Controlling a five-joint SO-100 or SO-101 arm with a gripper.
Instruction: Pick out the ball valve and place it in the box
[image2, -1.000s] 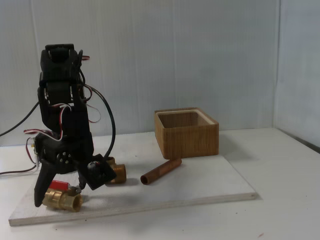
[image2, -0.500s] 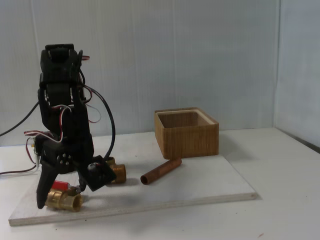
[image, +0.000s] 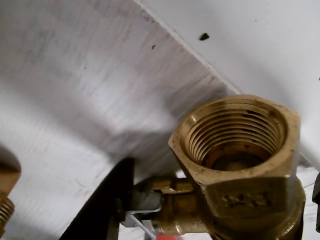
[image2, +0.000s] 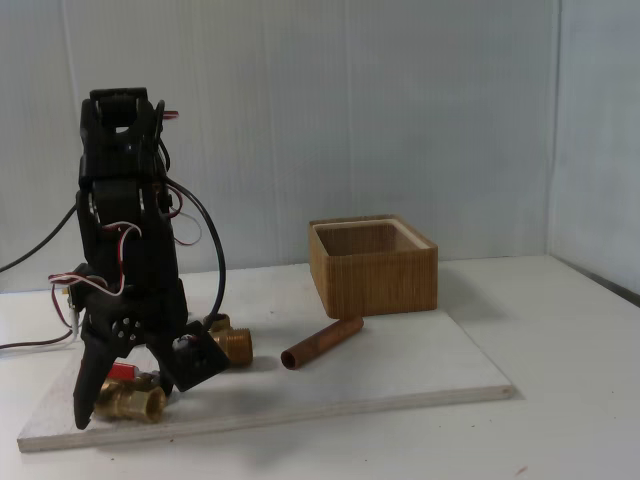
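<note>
Fixed view, from the left: my gripper (image2: 120, 395) hangs low over the near-left corner of the pale wooden board (image2: 400, 370), its black fingers straddling the ball valve (image2: 128, 400), one down at the valve's left end, the other angled off its right. I cannot tell whether the fingers actually press the brass. The valve lies on its side on the board, directly beneath my wrist, its red lever handle (image2: 120, 371) peeking out behind my left finger. Close to the board's left and front edges, it leaves little margin there.

Just right of my gripper sits the brass elbow fitting (image2: 232, 343), threaded and handle-less. Further right lies the copper pipe piece (image2: 322, 343), a smooth reddish-brown tube set diagonally. Just behind it stands the box (image2: 373, 270), square, finely ribbed, with a paler rim, open on top. Bare board stretches in front of it.

Wrist view shows the valve's (image: 240, 165) hexagonal brass end and its internal threads, close below me, beside the board's edge.
</note>
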